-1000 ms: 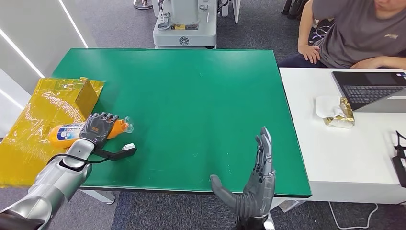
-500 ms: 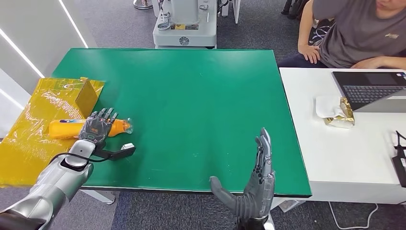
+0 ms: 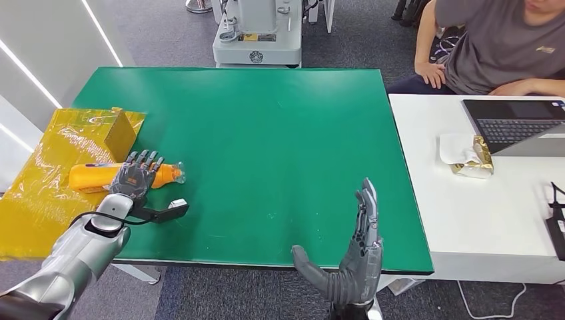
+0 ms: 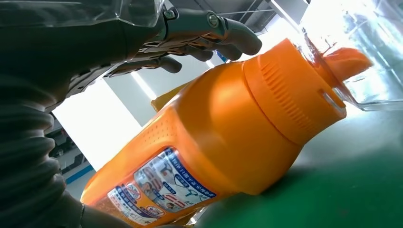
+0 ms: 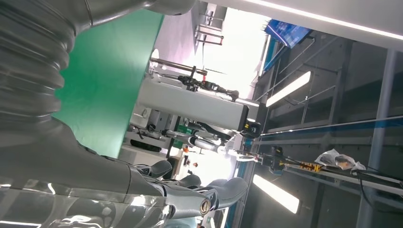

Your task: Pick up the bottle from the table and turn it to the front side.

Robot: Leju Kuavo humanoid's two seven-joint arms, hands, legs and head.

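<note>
Head view: the orange plastic bottle (image 3: 100,177) lies on its side at the green table's (image 3: 266,133) left edge, long axis left-right, under the left hand (image 3: 135,175). The right hand (image 3: 353,257), well apart, is open.

Left wrist view: fingers (image 4: 209,33) arch over the bottle (image 4: 223,123), apparently not clasping.

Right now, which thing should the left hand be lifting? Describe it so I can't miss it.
At the left edge of the green table, partly on the yellow plastic sheet, an orange plastic bottle lies under the left hand. Only it has a clear cap and blue label.
</note>
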